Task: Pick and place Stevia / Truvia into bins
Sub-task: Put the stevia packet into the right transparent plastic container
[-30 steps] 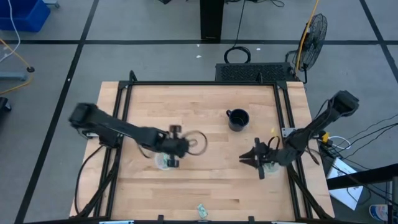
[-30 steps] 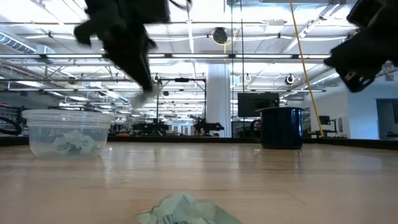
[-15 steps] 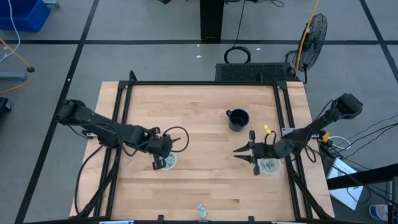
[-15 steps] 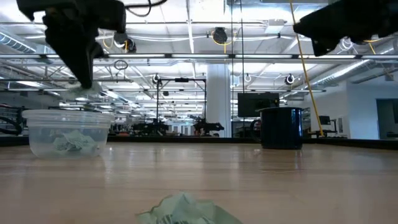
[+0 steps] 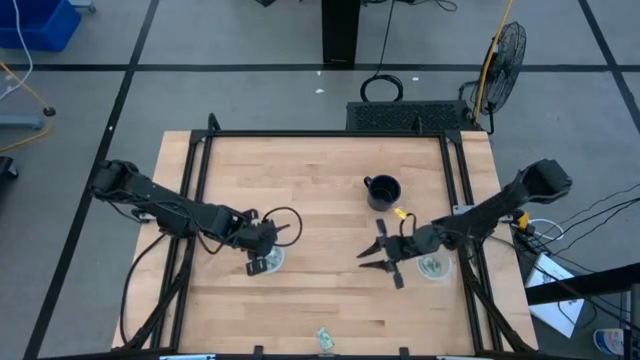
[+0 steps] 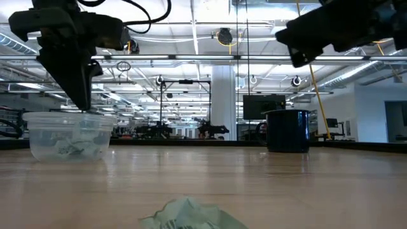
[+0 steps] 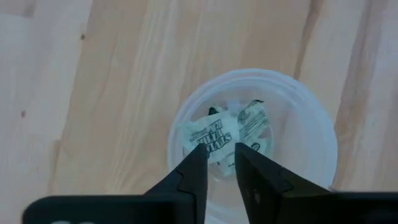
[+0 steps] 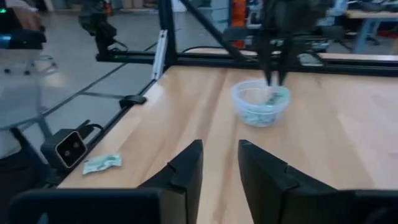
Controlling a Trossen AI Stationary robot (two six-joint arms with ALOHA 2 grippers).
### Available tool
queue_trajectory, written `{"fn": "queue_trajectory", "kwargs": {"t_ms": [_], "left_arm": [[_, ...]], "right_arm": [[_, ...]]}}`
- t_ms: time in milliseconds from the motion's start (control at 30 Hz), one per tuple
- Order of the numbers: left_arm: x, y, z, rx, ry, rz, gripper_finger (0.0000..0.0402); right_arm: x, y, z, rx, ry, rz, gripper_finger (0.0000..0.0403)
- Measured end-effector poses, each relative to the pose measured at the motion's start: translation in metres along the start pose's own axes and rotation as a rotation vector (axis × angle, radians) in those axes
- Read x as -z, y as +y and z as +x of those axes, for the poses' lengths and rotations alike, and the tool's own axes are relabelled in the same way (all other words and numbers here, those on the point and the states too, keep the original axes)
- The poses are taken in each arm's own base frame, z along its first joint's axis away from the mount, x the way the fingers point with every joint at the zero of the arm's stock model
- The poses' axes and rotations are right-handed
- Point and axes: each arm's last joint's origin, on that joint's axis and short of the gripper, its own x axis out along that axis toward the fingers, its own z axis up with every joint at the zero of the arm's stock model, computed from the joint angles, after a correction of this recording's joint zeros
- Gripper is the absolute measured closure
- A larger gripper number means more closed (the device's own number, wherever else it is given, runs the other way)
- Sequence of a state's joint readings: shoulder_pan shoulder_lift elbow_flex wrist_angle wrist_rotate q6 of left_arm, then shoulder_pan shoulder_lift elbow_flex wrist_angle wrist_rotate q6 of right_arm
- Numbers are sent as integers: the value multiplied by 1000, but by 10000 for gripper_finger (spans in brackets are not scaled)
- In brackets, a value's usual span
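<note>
High view, looking straight down: a wooden table (image 5: 300,180) framed in black rails. The left gripper (image 5: 263,262) hangs directly over a clear plastic bin (image 5: 270,262) on the left half of the table. The right gripper (image 5: 382,262) hovers above bare wood right of centre, its fingers spread apart with nothing between them. A second bin (image 5: 433,267) sits just beyond it toward the right edge, with pale sachets inside. A black mug (image 5: 383,192) stands farther back. One crumpled green sachet (image 5: 324,338) lies alone at the near edge of the table.

Low view, level with the tabletop: the left gripper (image 6: 77,95) points down at the rim of the left bin (image 6: 67,135), which holds several crumpled sachets (image 6: 71,147). The loose sachet (image 6: 191,215) lies in the foreground, and the mug (image 6: 287,130) stands at the back.

Left wrist view: the two dark fingers (image 7: 193,177) are a narrow gap apart, their tips just above the bin's opening. A Stevia sachet (image 7: 214,140) appears to lie just past the tips among the other sachets, released rather than pinched, though the fingers hide part of it.

Right wrist view: the right gripper's fingers (image 8: 186,168) stand apart over bare wood, empty. Across the table, the left gripper (image 8: 275,78) hangs just above its bin (image 8: 261,104). The loose sachet (image 8: 101,163) rests near the table edge.
</note>
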State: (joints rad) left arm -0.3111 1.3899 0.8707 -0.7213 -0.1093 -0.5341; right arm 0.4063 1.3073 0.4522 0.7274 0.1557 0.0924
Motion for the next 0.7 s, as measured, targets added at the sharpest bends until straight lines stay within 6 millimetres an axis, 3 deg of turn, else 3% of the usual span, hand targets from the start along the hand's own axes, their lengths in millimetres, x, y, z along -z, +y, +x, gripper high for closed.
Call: {"fn": "queue_trajectory", "kwargs": {"t_ms": [367, 700], "left_arm": [[-17, -16, -15, 93, -126, 153, 300], [-24, -30, -30, 111, -195, 196, 300]], "right_arm": [[-23, 20, 76, -163, 106, -115, 252], [-17, 70, 158, -274, 297, -124, 245]]}}
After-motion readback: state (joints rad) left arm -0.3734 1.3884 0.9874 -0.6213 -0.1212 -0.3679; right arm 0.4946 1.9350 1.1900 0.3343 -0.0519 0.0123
